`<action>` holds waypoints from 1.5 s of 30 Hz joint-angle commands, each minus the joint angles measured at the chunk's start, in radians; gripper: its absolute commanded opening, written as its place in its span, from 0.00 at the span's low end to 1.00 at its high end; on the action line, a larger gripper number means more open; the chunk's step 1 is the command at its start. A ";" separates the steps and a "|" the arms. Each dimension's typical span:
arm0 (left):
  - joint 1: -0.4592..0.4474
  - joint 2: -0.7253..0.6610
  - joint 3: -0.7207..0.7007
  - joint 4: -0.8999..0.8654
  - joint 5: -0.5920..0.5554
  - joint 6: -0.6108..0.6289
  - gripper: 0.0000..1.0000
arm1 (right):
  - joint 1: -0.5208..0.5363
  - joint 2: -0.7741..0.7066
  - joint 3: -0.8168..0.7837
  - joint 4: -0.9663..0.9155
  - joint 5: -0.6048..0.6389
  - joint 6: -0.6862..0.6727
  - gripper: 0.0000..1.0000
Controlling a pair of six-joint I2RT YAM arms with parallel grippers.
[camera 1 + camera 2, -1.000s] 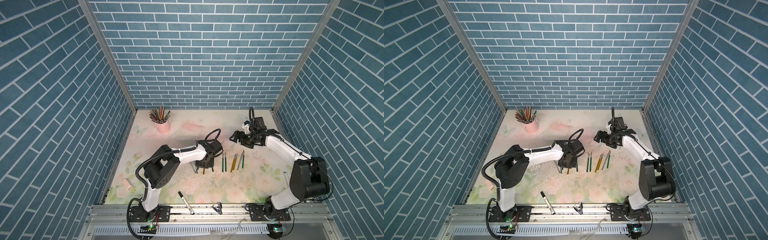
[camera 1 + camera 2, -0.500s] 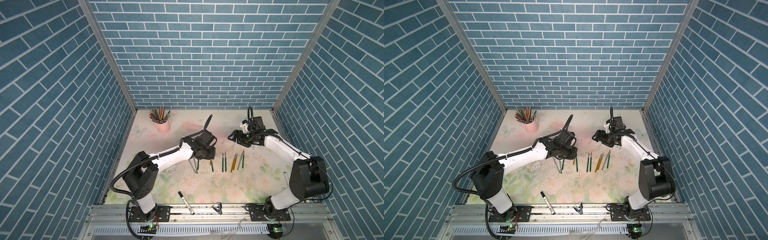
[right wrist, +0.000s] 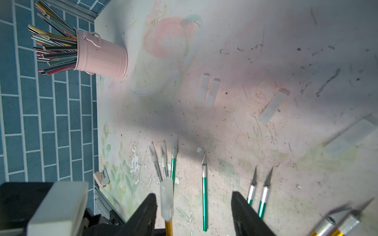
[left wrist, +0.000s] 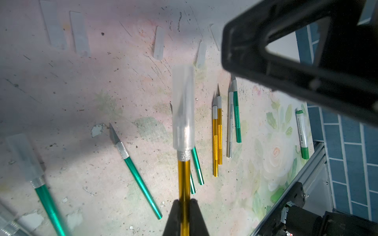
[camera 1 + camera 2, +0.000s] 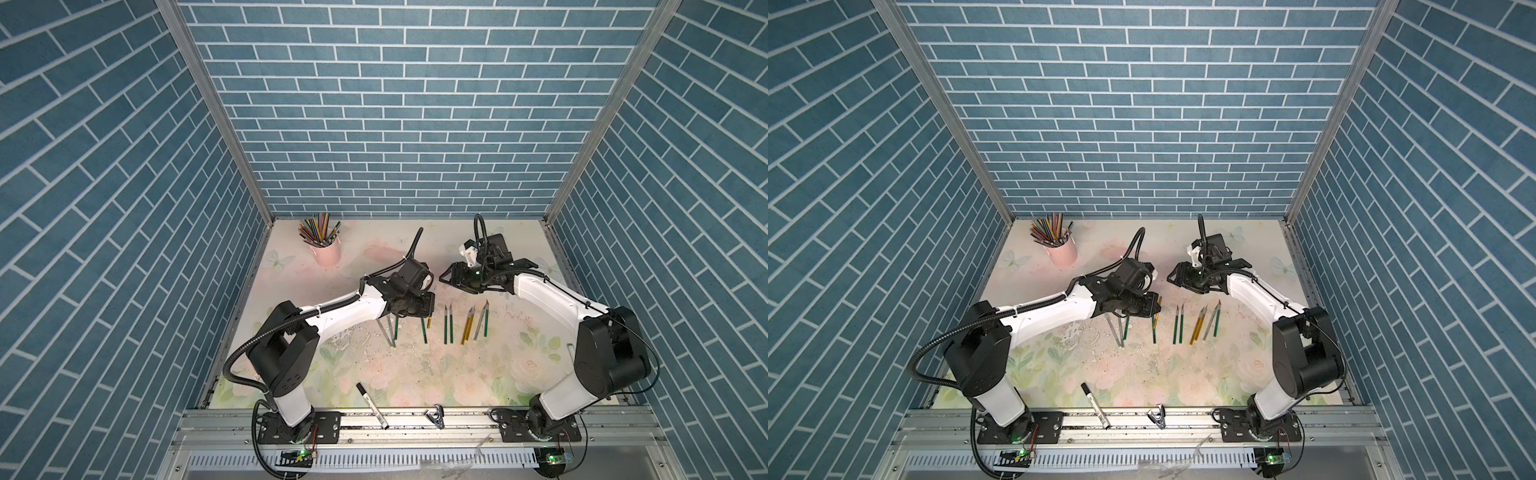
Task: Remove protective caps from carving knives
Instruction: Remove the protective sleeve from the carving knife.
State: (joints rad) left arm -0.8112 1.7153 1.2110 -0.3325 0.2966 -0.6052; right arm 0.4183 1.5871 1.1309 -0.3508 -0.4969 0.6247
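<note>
The left tool [image 4: 184, 206] is clenched tight on the handle of a gold knife [image 4: 183, 179]. The knife is held up in the air over the desk [image 4: 81, 92]. Its pointy end has a see-through cap [image 4: 183, 106] on it.

The right tool [image 3: 194, 210] is spread wide, still to the right of that cap and not yet around it. The cap sits close to one finger [image 3: 143, 212], but I cannot tell if they touch. The other finger is well apart from it.

More knives lie down on the desk. Three capped knives [image 3: 163, 161] lie side by side. A green knife [image 3: 204, 190] lies bare near them. Loose caps [image 3: 274, 106] lie on the desk too, farther back.

In a top view the two tools meet over the middle of the desk, just behind a row of bare knives [image 5: 468, 327].
</note>
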 commanded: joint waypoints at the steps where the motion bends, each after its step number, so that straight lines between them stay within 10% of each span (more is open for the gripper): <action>1: 0.001 0.018 0.002 0.013 0.002 0.000 0.01 | 0.013 0.021 0.022 0.027 -0.015 0.035 0.56; 45: 0.001 0.050 0.030 -0.010 -0.014 0.019 0.01 | 0.085 0.144 0.055 0.069 -0.043 0.098 0.06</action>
State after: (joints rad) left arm -0.8108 1.7489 1.2205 -0.3367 0.2958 -0.6006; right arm 0.4965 1.7138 1.1660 -0.2886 -0.5293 0.7094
